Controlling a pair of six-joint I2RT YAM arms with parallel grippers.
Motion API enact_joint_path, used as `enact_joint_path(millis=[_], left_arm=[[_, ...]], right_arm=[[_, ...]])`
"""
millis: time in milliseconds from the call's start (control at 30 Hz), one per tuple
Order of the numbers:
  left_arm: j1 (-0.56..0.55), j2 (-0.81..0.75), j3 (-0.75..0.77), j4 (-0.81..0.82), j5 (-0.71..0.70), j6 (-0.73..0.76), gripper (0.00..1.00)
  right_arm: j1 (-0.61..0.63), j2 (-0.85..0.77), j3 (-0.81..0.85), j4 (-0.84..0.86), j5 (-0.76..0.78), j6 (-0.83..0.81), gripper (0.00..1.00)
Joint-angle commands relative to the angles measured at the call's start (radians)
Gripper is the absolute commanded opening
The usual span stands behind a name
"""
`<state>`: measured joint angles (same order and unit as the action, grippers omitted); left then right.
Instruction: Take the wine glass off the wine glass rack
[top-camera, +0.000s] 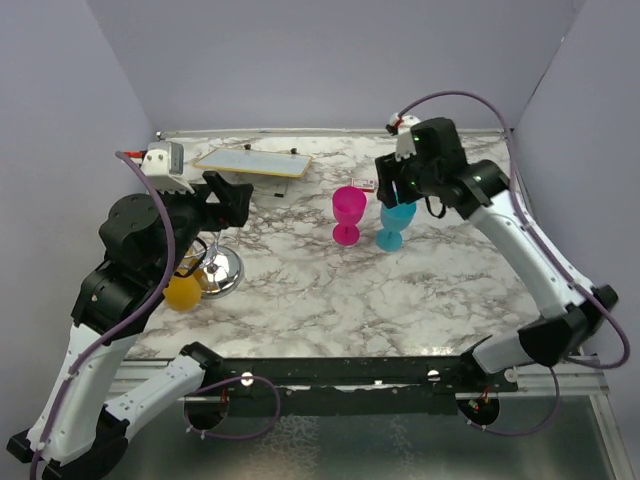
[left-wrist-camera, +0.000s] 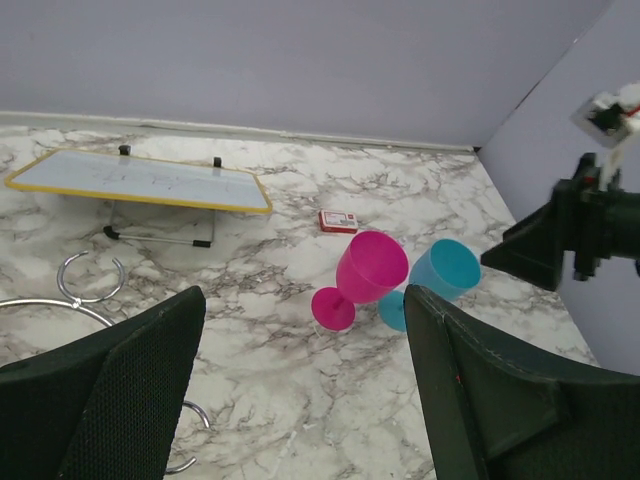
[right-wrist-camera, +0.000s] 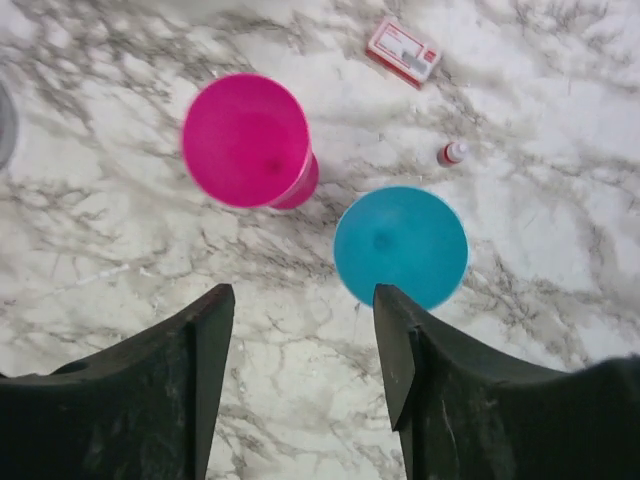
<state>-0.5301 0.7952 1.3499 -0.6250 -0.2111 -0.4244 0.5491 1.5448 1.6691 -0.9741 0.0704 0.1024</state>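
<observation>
The chrome wine glass rack (top-camera: 221, 270) stands at the left on its shiny domed base. An orange-yellow wine glass (top-camera: 183, 291) sits at the rack's near-left side, partly hidden under my left arm; I cannot tell how it hangs. The rack's wire arms (left-wrist-camera: 88, 279) show at the left of the left wrist view. My left gripper (top-camera: 232, 195) is open and empty, above and beyond the rack (left-wrist-camera: 305, 310). My right gripper (top-camera: 393, 195) is open and empty, hovering over the blue glass (right-wrist-camera: 302, 300).
A pink glass (top-camera: 349, 212) and a blue glass (top-camera: 395, 222) stand upright mid-table, also seen from above (right-wrist-camera: 245, 140) (right-wrist-camera: 400, 245). A yellow-framed whiteboard (top-camera: 250, 162) stands at the back left. A small red card (right-wrist-camera: 403, 50) and a tiny bottle (right-wrist-camera: 452, 153) lie behind the glasses.
</observation>
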Motion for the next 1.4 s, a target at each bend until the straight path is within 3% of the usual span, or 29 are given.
enact_joint_path(millis=[0,167,300,367,633,833,1067,1367], left_arm=[[0.005,0.016,0.069,-0.036,-0.025,0.003,0.83],[0.004,0.034,0.125,-0.087,-0.045,0.018,0.83],[0.005,0.026,0.163,-0.107,-0.045,0.022,0.83],[0.005,0.024,0.182,-0.116,-0.046,0.032,0.83],[0.004,0.026,0.202,-0.149,-0.062,0.014,0.84],[0.005,0.033,0.201,-0.147,-0.091,-0.016,0.84],[0.005,0.051,0.244,-0.156,-0.099,-0.014,0.85],[0.005,0.041,0.217,-0.152,-0.106,0.016,0.85]], right_arm=[[0.006,-0.203,-0.116,0.191,-0.203,-0.036,0.64],[0.006,-0.371,-0.311,0.418,-0.476,0.021,0.76],[0.013,-0.417,-0.454,0.678,-0.705,0.16,0.78],[0.05,-0.398,-0.487,0.772,-0.743,0.22,0.79],[0.379,-0.231,-0.445,0.89,-0.514,0.213,0.82],[0.465,-0.108,-0.433,0.972,-0.371,0.233,0.81],[0.496,0.059,-0.311,0.951,-0.355,0.232,0.67],[0.553,0.23,-0.148,0.913,-0.223,0.183,0.47]])
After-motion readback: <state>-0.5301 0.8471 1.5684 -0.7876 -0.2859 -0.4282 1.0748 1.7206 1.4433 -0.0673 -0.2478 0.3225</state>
